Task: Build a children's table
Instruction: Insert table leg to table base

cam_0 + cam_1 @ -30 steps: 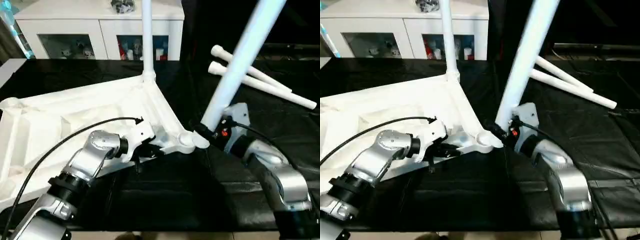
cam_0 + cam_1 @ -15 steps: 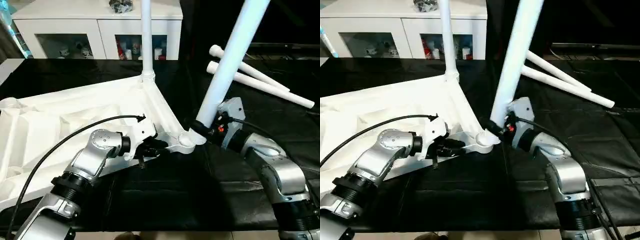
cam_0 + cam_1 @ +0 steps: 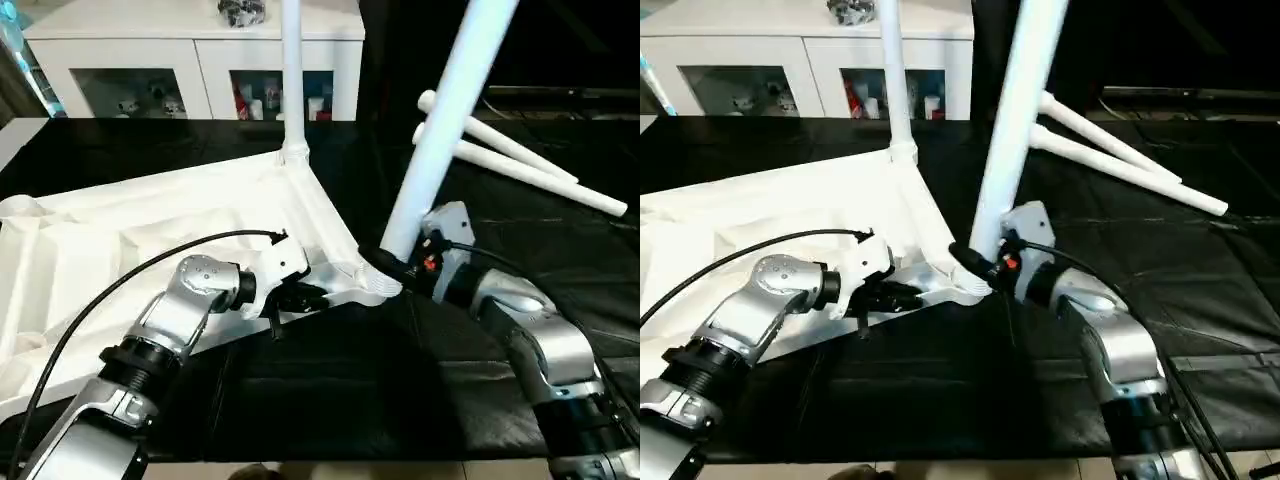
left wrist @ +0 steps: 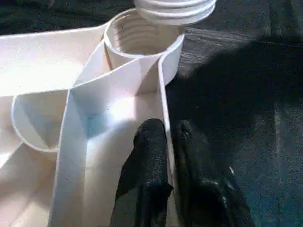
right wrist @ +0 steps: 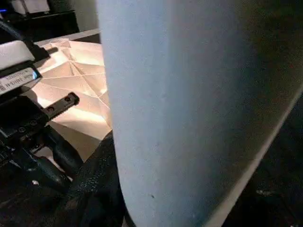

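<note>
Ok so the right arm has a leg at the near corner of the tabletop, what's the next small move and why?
Probably tip the held leg upright and lower it into the corner socket. The leg leans, and in the left wrist view its threaded end sits just above the socket, not in it. The left tool pinches the tabletop's rim wall, steadying it, while the right tool grips the leg's lower part.

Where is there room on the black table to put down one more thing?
The near strip of the black table, between the two silver arms, is bare. So is the patch nearer than the two loose legs. The corner socket is crowded: both grippers and the held leg meet there.
</note>
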